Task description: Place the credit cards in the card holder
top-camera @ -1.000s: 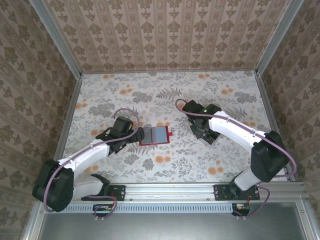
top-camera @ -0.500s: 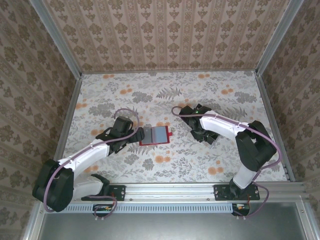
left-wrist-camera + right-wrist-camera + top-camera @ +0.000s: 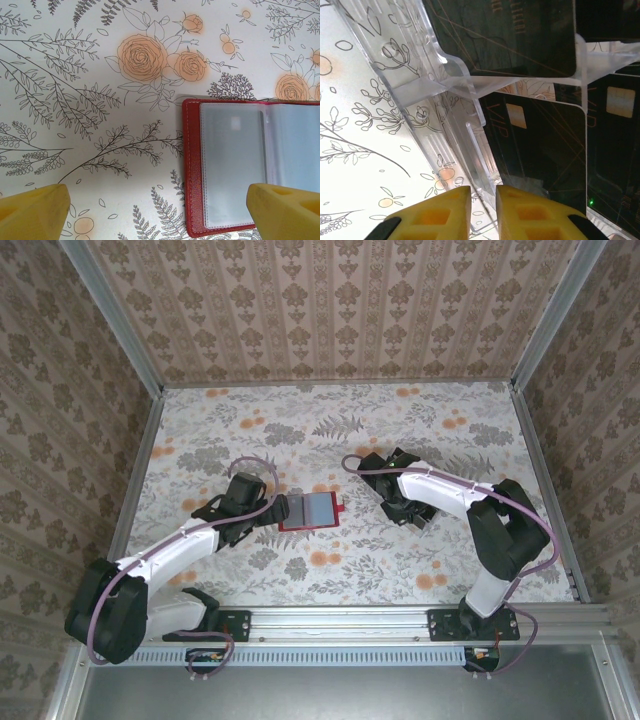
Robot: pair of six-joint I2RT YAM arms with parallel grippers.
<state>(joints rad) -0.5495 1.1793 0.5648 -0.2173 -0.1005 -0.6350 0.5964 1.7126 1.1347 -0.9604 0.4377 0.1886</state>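
Overhead, the card holder (image 3: 312, 510) is seen lying open near the middle of the bench (image 3: 300, 430), red cover down. The left hand (image 3: 268, 511) is held just beside it at its 9 o'clock. The right hand (image 3: 400, 506) is held apart from it at its 3 o'clock.

From the left wrist, the card holder (image 3: 220, 165) is shown at 3 o'clock with its clear sleeves facing up. The left hand (image 3: 160, 215) is released, and its fingers (image 3: 35, 212) are spread wide at the lower corners.

From the right wrist, the black credit cards (image 3: 535, 140) are seen lying in a clear plastic tray (image 3: 420, 75). The right hand (image 3: 483, 212) is nearly clenched at 6 o'clock, with the tray's wall running into the narrow gap. Nothing is gripped yet.
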